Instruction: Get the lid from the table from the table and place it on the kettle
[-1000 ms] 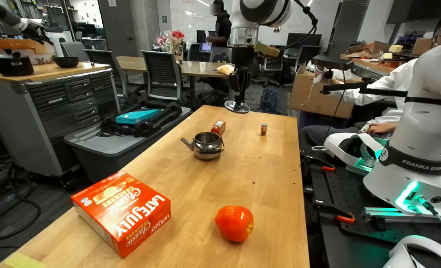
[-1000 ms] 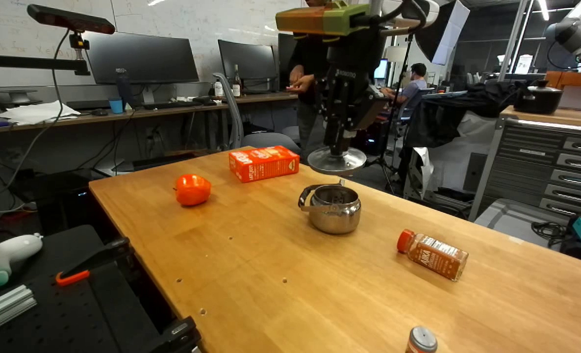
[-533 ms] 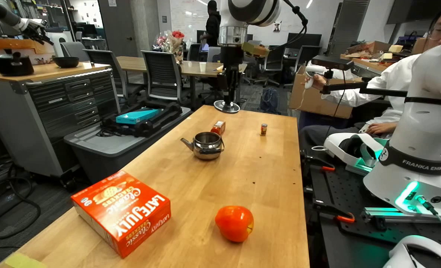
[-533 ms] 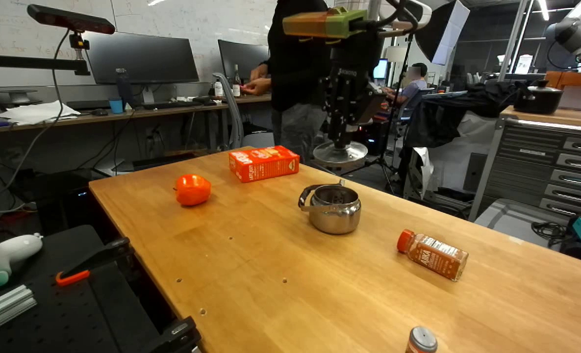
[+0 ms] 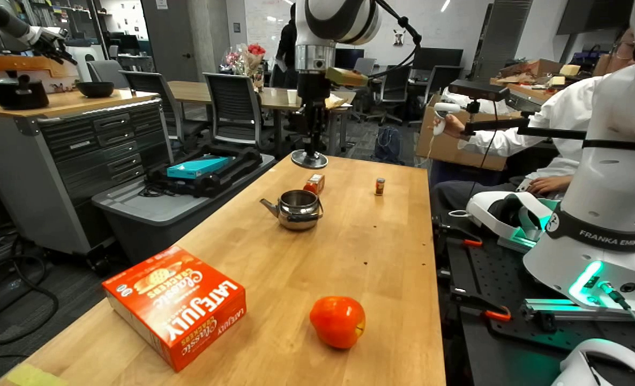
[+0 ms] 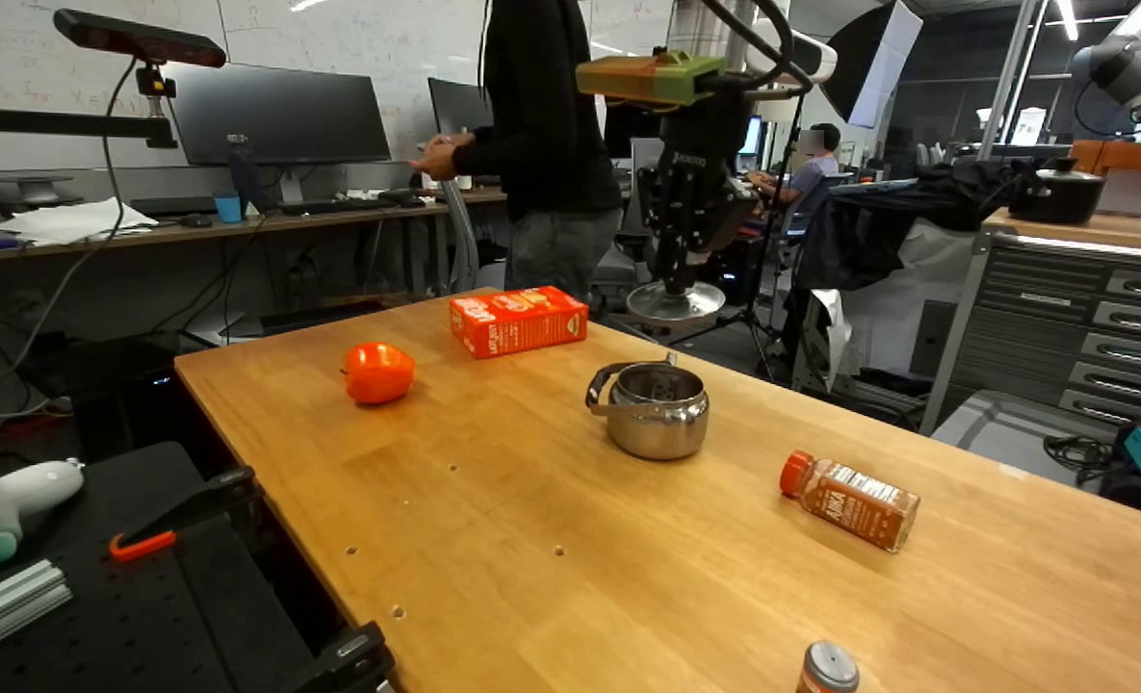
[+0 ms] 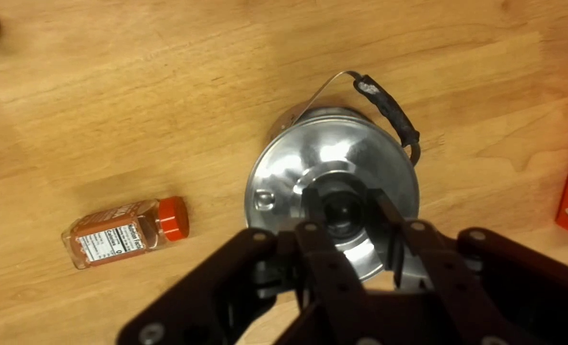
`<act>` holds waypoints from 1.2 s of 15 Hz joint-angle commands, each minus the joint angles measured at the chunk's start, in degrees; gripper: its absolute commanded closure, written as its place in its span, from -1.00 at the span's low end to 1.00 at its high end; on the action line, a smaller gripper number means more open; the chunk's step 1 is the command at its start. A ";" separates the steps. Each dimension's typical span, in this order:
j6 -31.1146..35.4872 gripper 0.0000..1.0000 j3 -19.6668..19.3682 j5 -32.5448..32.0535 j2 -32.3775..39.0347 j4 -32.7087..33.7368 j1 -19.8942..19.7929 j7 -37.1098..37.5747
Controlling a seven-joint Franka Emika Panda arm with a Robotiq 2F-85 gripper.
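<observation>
The silvery lid (image 5: 309, 161) with its dark knob hangs level in the air, held by my gripper (image 5: 311, 145). It also shows in an exterior view (image 6: 676, 304) and the wrist view (image 7: 360, 143). In the wrist view my gripper (image 7: 343, 196) has its fingers on both sides of the knob. The shiny steel kettle (image 5: 298, 212) stands upright and open on the wooden table (image 5: 360, 252). In an exterior view the kettle (image 6: 659, 433) sits below the lid, apart from it. In the wrist view the lid hides most of the kettle (image 7: 334, 111); its black handle shows.
A spice bottle (image 6: 854, 502) lies beside the kettle. A small jar (image 5: 380, 186) stands near the table's far end. A red cracker box (image 5: 178, 305) and a red-orange fruit (image 5: 338, 321) are on the table. Clamps (image 6: 185, 510) sit along one edge.
My gripper has moved with the lid, leftward and slightly down in an exterior view, slightly right and up in an exterior view. The kettle has not moved. A person behind has walked.
</observation>
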 commanded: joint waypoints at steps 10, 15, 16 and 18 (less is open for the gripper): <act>-2.64 0.86 0.99 0.44 9.05 6.86 0.41 0.78; -2.40 0.86 1.19 0.62 11.10 7.29 0.39 0.88; -1.74 0.86 1.15 0.67 11.36 7.27 0.39 1.10; -1.93 0.86 1.20 1.01 12.02 7.86 0.18 0.92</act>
